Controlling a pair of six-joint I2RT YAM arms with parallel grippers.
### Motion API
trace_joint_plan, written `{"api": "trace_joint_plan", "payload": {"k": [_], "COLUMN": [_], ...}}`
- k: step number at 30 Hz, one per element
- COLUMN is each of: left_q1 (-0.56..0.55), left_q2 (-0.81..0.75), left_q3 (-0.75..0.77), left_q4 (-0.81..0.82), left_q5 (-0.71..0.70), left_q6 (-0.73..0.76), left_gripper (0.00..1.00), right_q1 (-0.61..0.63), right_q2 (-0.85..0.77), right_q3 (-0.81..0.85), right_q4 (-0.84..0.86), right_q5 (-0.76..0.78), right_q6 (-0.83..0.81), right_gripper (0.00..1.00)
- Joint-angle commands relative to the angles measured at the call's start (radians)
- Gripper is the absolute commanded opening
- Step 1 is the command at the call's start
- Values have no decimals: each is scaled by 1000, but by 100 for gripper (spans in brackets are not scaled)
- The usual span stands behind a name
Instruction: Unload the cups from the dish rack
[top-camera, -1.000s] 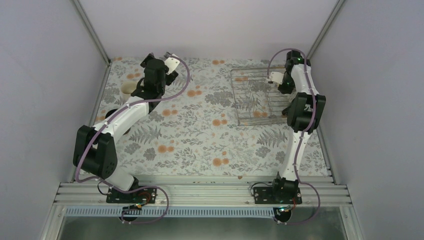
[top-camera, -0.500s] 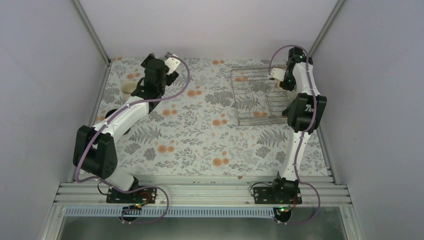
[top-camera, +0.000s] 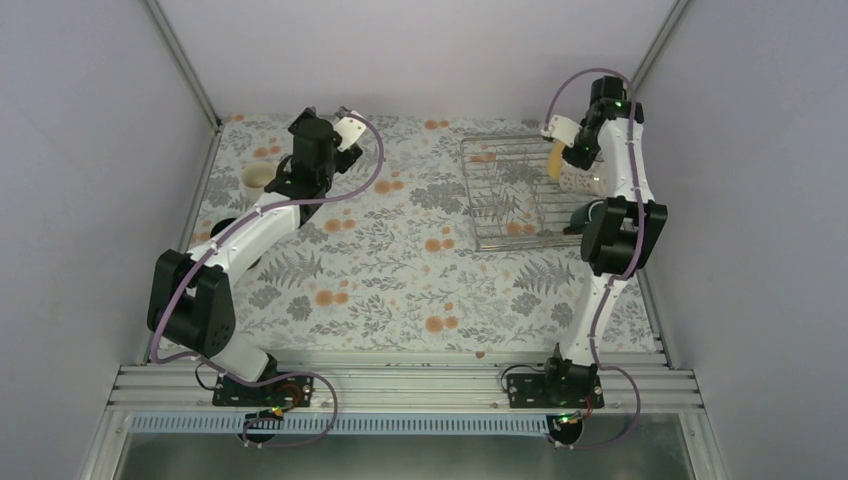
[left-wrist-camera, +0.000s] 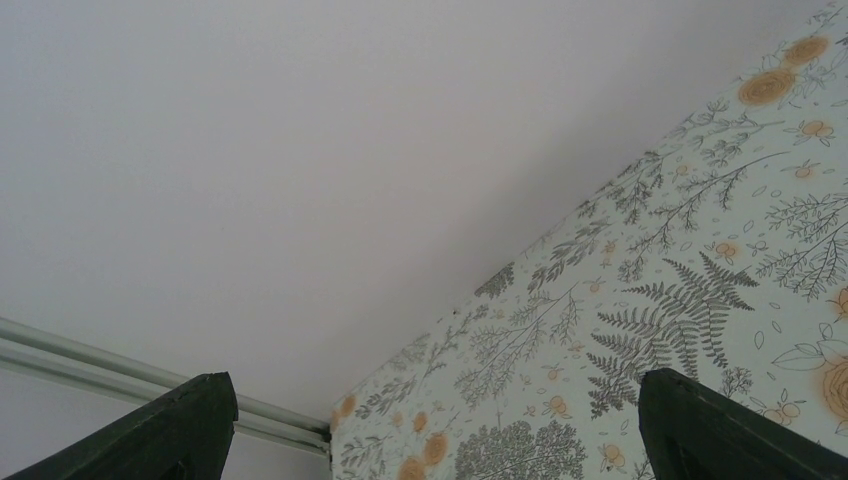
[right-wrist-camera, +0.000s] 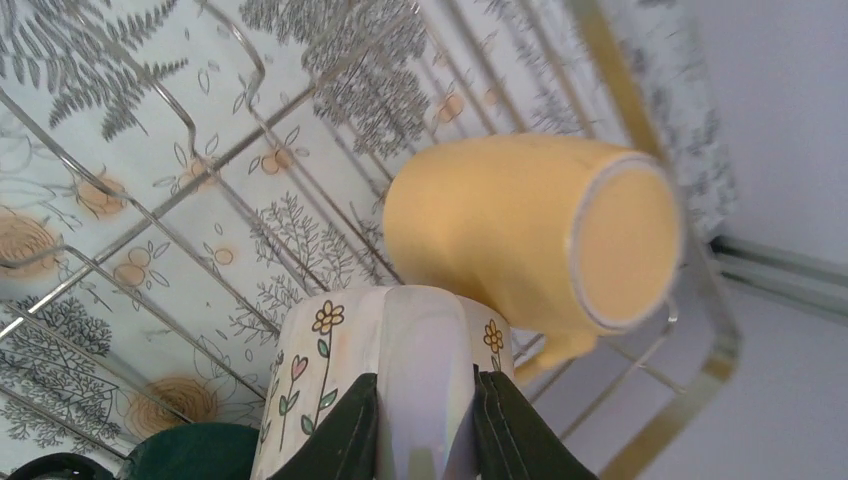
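Yellow mug at the wire rack by the far right corner, we see the right gripper pinching the white flowered mug just beside it, left gripper wide open, far left.

shiny wire rack, matt yellow mug

One dish rack, four cups, perhaps a fifth half-hidden.
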Motion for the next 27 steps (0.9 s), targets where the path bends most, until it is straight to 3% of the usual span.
{"api": "trace_joint_plan", "payload": {"k": [1,21,27], "left_q1": [-6,-6,-7], "left_q2": [9,32,33], "left_q3": [-3,29,33], "left_q4": [38,-8,-11], "left_q5": [12,58,88], "left_q6": [5,-13,-30], "left_gripper": [100,100,100], "right_q1": [17,21,31], "right_q2": [-106,-94,-91], "right_q3": [2,10,78], "right_q4": [85,-61,-125], "right_q5": [-49,-149,-189], "right_q6": [6,14,44], "right_gripper": [4,4,4]}}
